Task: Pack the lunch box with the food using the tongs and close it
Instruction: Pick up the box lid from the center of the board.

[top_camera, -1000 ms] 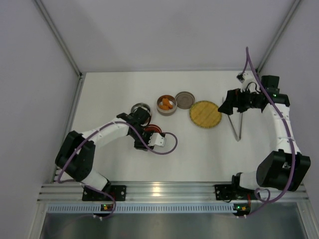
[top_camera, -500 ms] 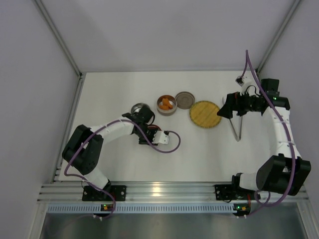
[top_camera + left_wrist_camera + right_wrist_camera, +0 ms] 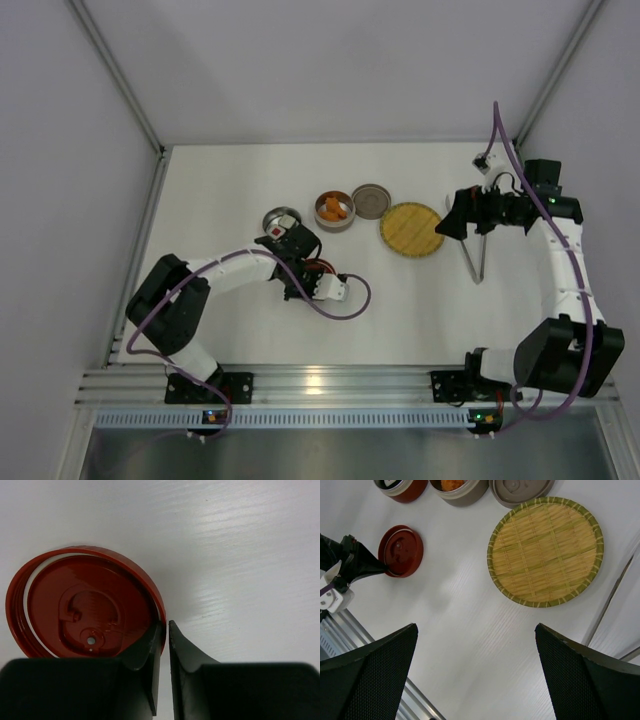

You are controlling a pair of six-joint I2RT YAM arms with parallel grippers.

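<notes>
tongs at frame right run top-to-bottom, just below wide-open, empty right tool; left tool pinches lid rim.

The red lid looks glossy plastic, the yellow plate rough woven, the table matt white.

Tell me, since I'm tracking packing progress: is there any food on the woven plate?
No, the plate shows only bare yellow weave across its whole face in the right wrist view.
</notes>
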